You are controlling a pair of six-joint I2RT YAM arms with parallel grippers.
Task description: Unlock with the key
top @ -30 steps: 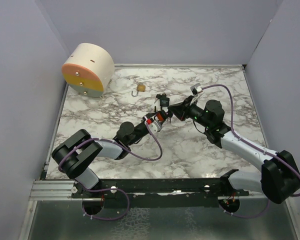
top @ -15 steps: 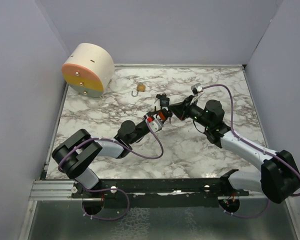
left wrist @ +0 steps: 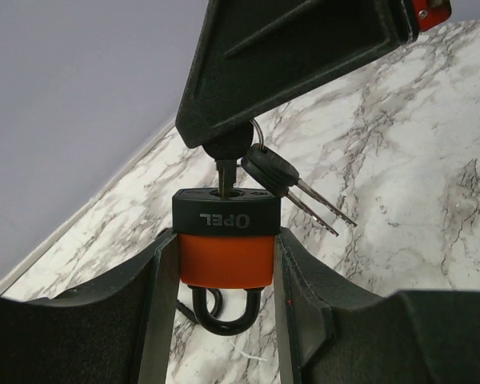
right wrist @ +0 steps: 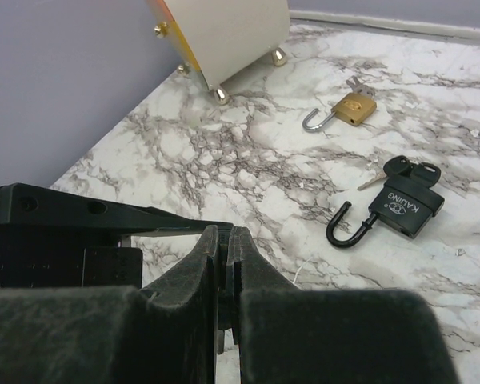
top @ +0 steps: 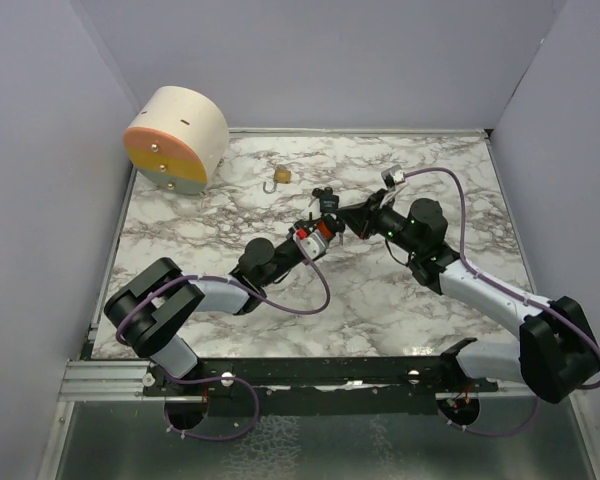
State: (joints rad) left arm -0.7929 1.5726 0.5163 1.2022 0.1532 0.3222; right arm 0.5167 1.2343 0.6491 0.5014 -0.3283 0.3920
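Observation:
An orange padlock with a black cap [left wrist: 224, 248] is clamped between the fingers of my left gripper [left wrist: 222, 276], above the table's middle [top: 318, 233]. Its black shackle [left wrist: 222, 314] points toward the wrist camera, and both legs run into the body. A key [left wrist: 226, 174] stands in the keyhole in the black cap. My right gripper [left wrist: 228, 148] is shut on the key's head. Two spare keys [left wrist: 304, 192] hang from the same ring. In the right wrist view the right gripper [right wrist: 224, 236] shows its fingers pressed together, the key mostly hidden between them.
A black padlock with its shackle open [right wrist: 400, 210] and keys lies on the marble just behind the grippers [top: 325, 200]. A small brass padlock, also open [top: 279, 176], lies farther back. A round cream and orange box [top: 175, 140] stands in the back left corner.
Both grippers, with the orange padlock and key between them, have drifted slightly toward the back of the table. Both grips are unchanged.

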